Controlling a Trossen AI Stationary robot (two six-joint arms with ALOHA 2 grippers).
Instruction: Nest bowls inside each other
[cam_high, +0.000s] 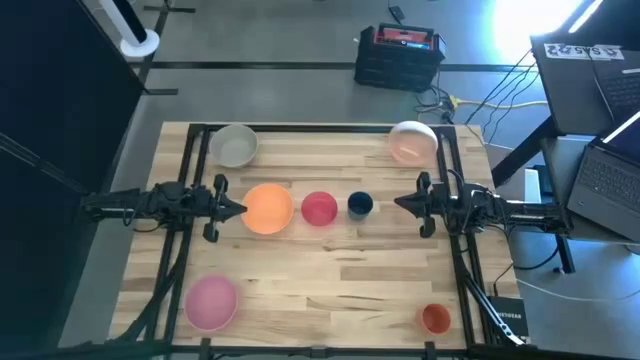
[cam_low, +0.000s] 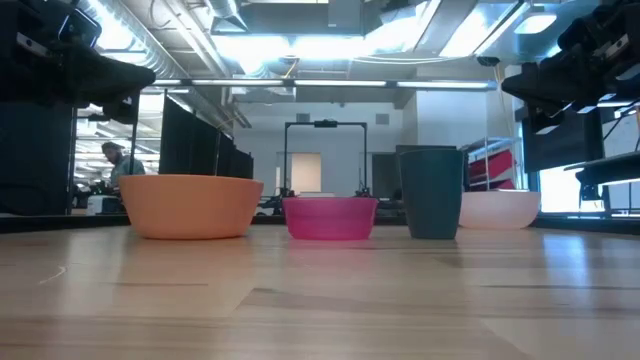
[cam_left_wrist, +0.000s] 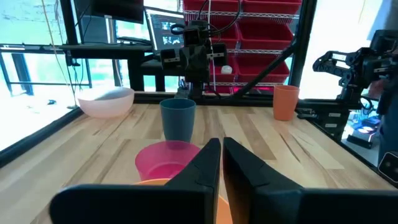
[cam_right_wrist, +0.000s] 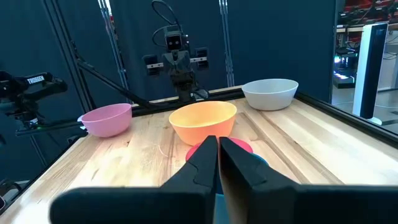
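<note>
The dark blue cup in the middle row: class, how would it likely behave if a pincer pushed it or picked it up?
The dark blue cup stands taller than it is wide, so a push high on its wall would probably tip it. It looks like thin plastic and empty, so likely light. Its smooth wall, narrowing toward the base, might slip in a grip.

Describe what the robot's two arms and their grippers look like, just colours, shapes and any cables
Both arms are dark, nearly black, built of slim jointed segments. The left gripper and right gripper each end in two matte black fingers that taper to narrow wedge tips. Thin black cables run along the arms. No markings are legible on them.
</note>
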